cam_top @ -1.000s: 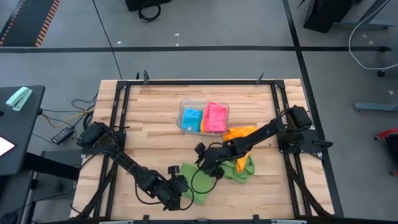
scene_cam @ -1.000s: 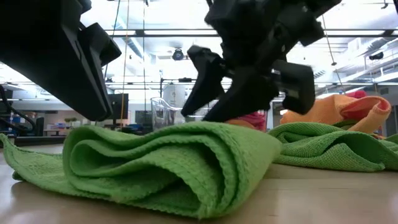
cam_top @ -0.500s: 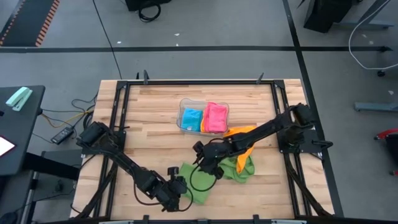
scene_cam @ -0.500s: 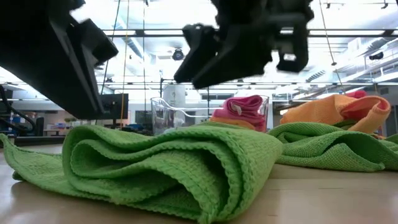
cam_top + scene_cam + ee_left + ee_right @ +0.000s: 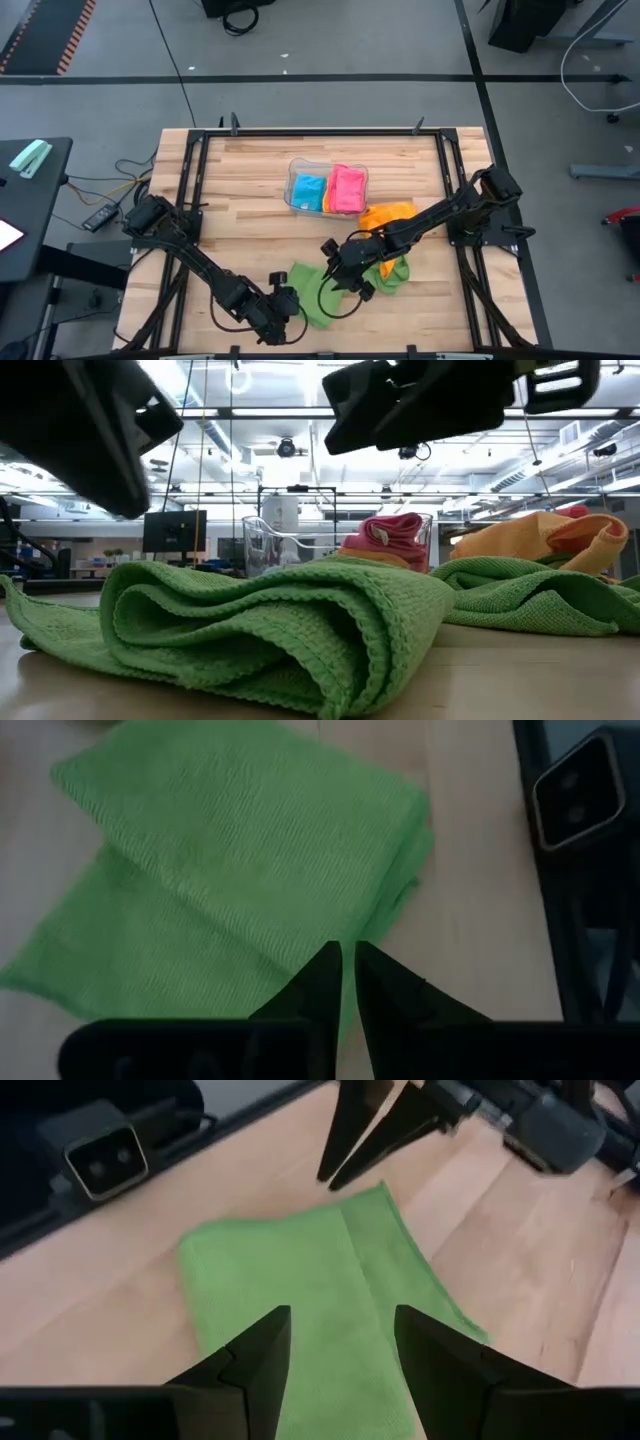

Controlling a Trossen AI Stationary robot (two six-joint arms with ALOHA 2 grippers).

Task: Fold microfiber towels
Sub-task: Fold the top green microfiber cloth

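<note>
- Landmark: folded green towel, lying on the worktop near its front edge
- Left end effector: fingers pressed together, tips over the green towel's front edge, cloth not gripped
- Right end effector: fingers spread, hovering above the green towel
- Second green towel: crumpled, just right of the landmark
- Orange towel: behind the second green towel
- Clear tray: farther behind the landmark, holds a blue towel and a pink towel
</note>
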